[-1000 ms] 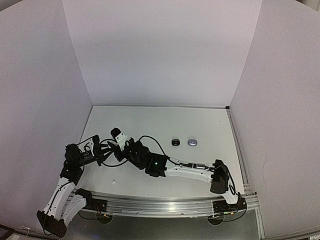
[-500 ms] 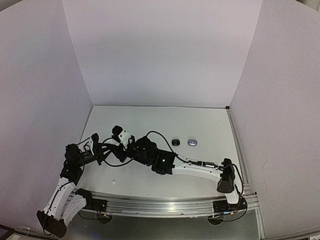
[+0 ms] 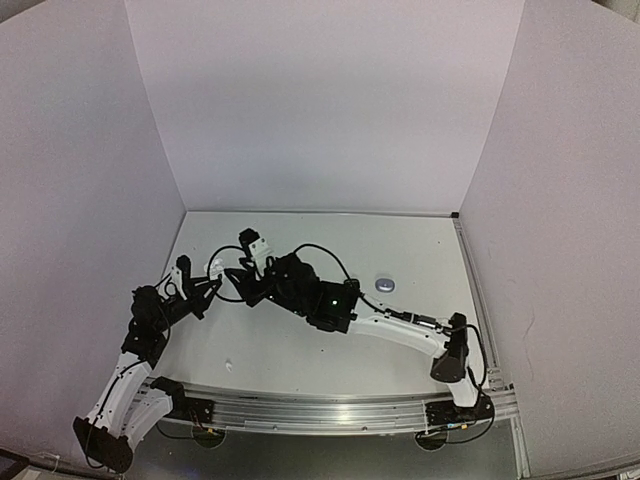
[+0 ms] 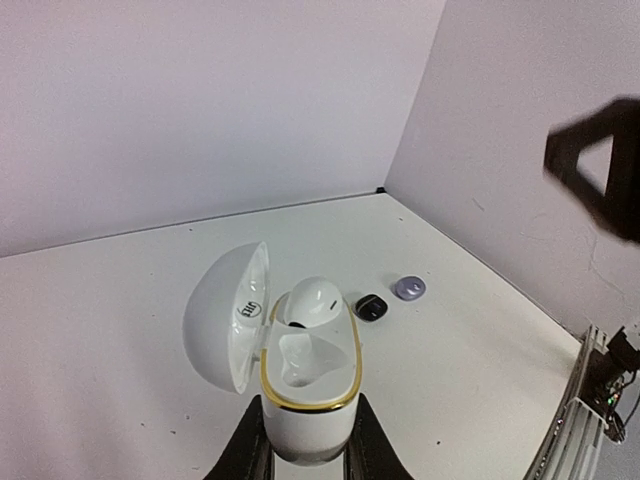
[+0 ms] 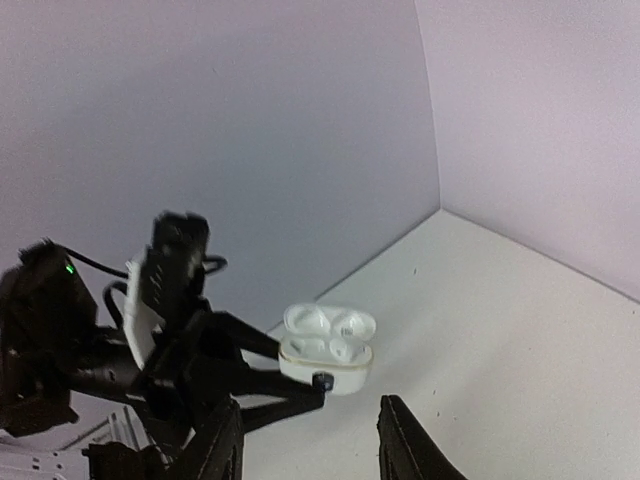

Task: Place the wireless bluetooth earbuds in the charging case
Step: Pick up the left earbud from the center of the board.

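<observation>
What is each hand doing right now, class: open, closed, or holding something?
Left hand: closed on the white charging case.
Right hand: open, holding nothing.

Left arm (image 3: 120, 385) up from the near-edge base, bent at the elbow, forearm reaching right over the worktop (image 3: 420, 255). Left claw (image 4: 305, 435) clamped tight on the base of the open white charging case (image 4: 308, 375). Right arm (image 3: 400, 328) folded at the elbow by its base, forearm stretched low to the left, wrist tipped up. Right claw (image 5: 312, 445) parted, nothing between the fingers, pointed at the left claw and close to it, not touching.
</observation>
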You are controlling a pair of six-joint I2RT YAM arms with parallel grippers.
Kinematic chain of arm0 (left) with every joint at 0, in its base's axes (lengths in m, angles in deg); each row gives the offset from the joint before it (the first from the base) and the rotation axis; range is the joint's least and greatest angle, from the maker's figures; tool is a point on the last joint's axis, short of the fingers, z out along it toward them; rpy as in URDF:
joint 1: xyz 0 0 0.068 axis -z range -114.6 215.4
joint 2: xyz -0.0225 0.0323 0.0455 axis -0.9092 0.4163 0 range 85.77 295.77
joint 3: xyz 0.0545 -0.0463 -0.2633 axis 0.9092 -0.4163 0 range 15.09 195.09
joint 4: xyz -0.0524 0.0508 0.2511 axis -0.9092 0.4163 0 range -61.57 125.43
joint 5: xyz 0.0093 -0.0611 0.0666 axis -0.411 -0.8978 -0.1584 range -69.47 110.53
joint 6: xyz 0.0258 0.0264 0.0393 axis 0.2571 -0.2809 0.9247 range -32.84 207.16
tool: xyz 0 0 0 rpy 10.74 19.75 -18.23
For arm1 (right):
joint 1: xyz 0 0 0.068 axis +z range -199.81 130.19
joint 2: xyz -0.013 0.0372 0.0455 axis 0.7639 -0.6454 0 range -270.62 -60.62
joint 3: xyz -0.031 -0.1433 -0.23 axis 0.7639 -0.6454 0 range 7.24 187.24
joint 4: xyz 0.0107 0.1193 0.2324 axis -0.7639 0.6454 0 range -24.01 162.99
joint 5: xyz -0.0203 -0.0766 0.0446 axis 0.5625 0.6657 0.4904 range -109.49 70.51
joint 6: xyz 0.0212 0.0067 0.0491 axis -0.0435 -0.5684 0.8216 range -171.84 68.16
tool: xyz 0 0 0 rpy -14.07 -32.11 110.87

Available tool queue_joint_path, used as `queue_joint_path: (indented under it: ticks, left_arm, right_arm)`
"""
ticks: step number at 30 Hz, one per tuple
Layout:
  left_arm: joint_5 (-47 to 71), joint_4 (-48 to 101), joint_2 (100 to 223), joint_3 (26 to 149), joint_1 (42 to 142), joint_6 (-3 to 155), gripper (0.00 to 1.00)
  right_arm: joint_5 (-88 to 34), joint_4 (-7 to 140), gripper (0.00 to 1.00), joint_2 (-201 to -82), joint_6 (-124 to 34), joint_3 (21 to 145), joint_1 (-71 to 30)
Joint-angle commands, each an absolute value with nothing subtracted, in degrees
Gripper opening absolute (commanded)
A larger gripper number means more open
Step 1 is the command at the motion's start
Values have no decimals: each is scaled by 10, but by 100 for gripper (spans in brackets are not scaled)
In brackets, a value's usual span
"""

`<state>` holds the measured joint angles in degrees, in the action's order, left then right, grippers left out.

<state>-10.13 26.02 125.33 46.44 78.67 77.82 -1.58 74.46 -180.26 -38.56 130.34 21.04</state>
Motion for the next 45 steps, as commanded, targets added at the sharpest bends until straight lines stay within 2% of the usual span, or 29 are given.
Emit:
queue_joint_path:
  ticks: [1, 9, 18, 22, 38, 45]
  left_arm:
    - [-21, 264, 1245, 487, 756, 760, 0]
    - [23, 331, 1234, 507, 725, 790, 0]
    - [11, 338, 1236, 504, 719, 818, 0]
    - [3, 319, 1234, 487, 719, 819, 0]
    - [-33, 377, 1195, 479, 718, 812, 0]
    - [-40, 377, 1198, 481, 719, 814, 0]
  right_arm:
    - [-78, 921, 41, -1898, -351, 1366, 213]
    - [-159, 970, 35, -2018, -303, 1441, 215]
    - [-121, 964, 53, -2175, -312, 1607, 248]
    - [-84, 910, 54, -2193, -361, 1580, 268]
    - [-14, 875, 47, -2249, -381, 1566, 296]
    - [2, 908, 38, -2255, -378, 1562, 296]
